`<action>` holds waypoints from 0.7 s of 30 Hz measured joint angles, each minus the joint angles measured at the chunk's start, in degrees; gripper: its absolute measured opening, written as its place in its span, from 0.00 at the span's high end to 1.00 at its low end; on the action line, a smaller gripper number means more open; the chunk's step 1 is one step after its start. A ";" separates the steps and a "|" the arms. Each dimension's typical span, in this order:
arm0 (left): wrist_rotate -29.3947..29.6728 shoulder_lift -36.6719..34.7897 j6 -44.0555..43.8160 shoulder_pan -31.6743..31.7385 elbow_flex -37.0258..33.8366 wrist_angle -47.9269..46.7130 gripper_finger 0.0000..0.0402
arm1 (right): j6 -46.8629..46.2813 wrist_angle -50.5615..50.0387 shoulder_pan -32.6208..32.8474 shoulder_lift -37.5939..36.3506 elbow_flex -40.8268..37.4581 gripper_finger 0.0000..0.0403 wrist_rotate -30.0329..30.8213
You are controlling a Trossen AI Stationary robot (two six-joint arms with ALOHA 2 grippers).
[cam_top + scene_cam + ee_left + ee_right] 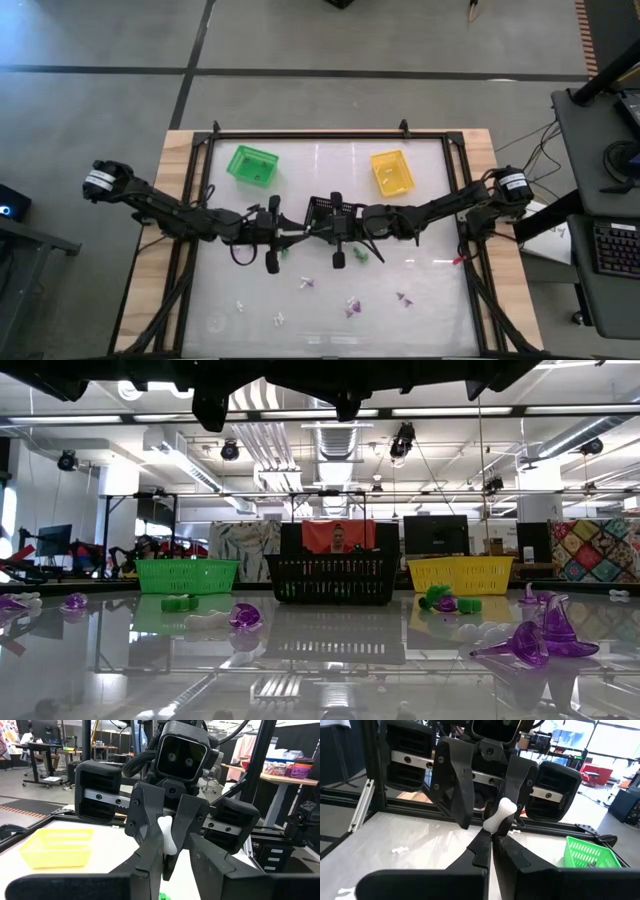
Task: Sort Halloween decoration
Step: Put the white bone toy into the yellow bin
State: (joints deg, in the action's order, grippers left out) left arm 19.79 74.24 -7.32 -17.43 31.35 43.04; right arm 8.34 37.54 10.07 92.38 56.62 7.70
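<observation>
A small white bone-shaped trinket [500, 815] is held in the air over the table's middle, in front of the black basket [328, 208]. My right gripper [491, 836] comes in from the right and is shut on it. My left gripper [172, 857] faces it from the left, open, with one finger on each side of the bone [166, 836]; I cannot tell whether they touch it. Other green, purple and white trinkets [350, 305] lie loose on the near half of the table. My right gripper pinches the white bone between its two fingers by its lower end [492, 825]. The fingers lie level, pointing toward the table's left. The bone's other knobbed end [509, 805] sticks out past the fingertips, and the bone is lifted clear of the table.
A green basket [252, 164] sits at the far left and a yellow basket [392, 172] at the far right. Purple witch hats [545, 640] lie near the front right. A green trinket [360, 255] lies just under the right gripper. A red banner with a portrait hangs in the room behind the black basket [333, 578].
</observation>
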 joint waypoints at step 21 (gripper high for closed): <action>0.33 -2.87 1.71 0.07 -0.31 -6.58 0.79 | 0.24 -0.77 0.03 -0.52 0.25 0.98 1.29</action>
State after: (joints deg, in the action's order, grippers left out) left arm 20.12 71.36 -5.61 -17.37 31.05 36.46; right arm 8.58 36.77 10.10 91.85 56.87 8.99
